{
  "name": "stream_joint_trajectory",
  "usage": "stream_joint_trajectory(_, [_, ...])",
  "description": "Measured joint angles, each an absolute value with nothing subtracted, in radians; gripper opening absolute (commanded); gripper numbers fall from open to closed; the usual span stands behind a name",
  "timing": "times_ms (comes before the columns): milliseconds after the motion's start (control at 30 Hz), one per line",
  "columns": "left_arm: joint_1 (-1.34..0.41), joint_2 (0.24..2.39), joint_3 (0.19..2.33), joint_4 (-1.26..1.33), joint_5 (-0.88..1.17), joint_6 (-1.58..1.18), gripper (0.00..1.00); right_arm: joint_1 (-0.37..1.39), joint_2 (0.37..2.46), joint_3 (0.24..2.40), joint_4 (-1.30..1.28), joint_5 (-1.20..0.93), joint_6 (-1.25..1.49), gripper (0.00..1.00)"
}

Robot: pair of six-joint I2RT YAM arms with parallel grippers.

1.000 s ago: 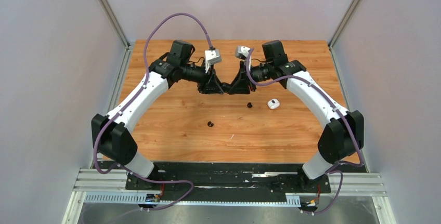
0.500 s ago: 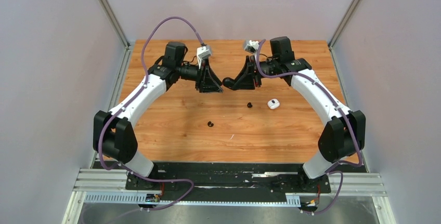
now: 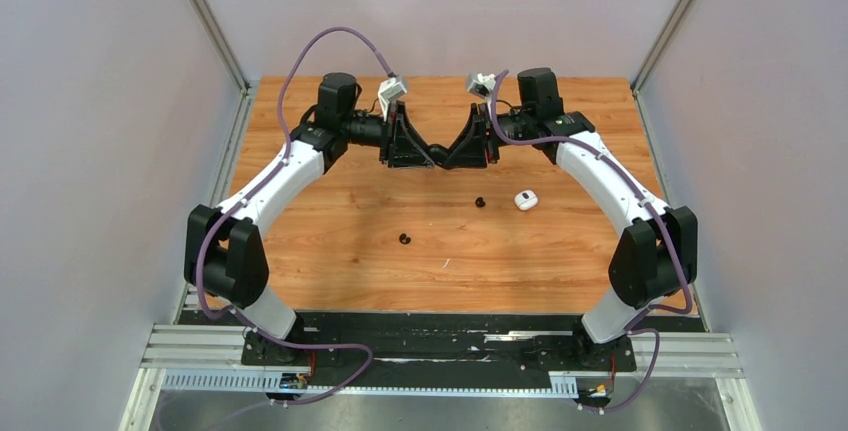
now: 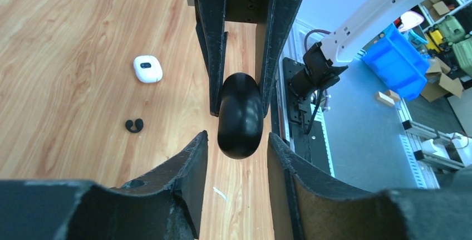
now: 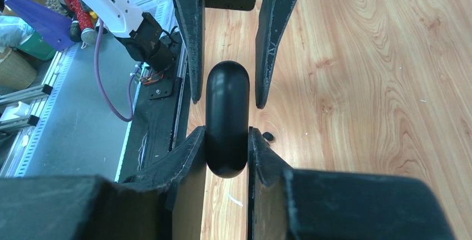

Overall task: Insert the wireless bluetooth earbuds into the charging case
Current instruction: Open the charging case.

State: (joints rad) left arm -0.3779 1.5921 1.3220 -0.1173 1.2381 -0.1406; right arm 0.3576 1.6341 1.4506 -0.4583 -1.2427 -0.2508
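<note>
Earbud A [image 3: 404, 239], black, lies loose on the table [image 3: 330, 281], on the arm-base side of the left gripper's fingertips and well apart from them. A thin white sliver [image 3: 445, 263] lies slightly nearer the bases, also clear of all fingers.

Earbud B [image 3: 480, 201], black, lies farther in, on the near side of the right gripper's fingers, close to them in the overhead view but not touching.

White pod [image 3: 525, 199] sits just beside earbud B, on the side away from the fingertips, with a gap between them (rounded, with one dark spot on top; I cannot tell whether it is a case or a bud).

Farther in, both grippers meet tip to tip above the wood.

- **Right gripper [image 5: 225, 134]:** the fingers are clamped on the charging case [image 5: 227, 98], a glossy black oval. Both pads press its flanks, and much of it sticks out past the tips.
- **Left gripper [image 4: 236, 140]:** the fingers are parted and straddle the free end of the charging case. A narrow gap shows on each side, so the pads do not touch it.

The charging case is held off the table and looks like one smooth closed shape in both wrist views.
</note>
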Motion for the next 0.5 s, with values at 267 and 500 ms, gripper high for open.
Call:
stream_joint_trajectory(267, [-0.378, 1.618, 1.322, -0.068, 1.250, -0.199, 0.41, 0.362, 1.635, 1.451, -0.418, -1.227, -0.221, 0.00])
stream_joint_trajectory(500, [-0.378, 1.621, 1.322, -0.044, 1.249, -0.231, 0.42, 0.369, 1.643, 1.450, -0.402, -1.217, -0.210, 0.00])
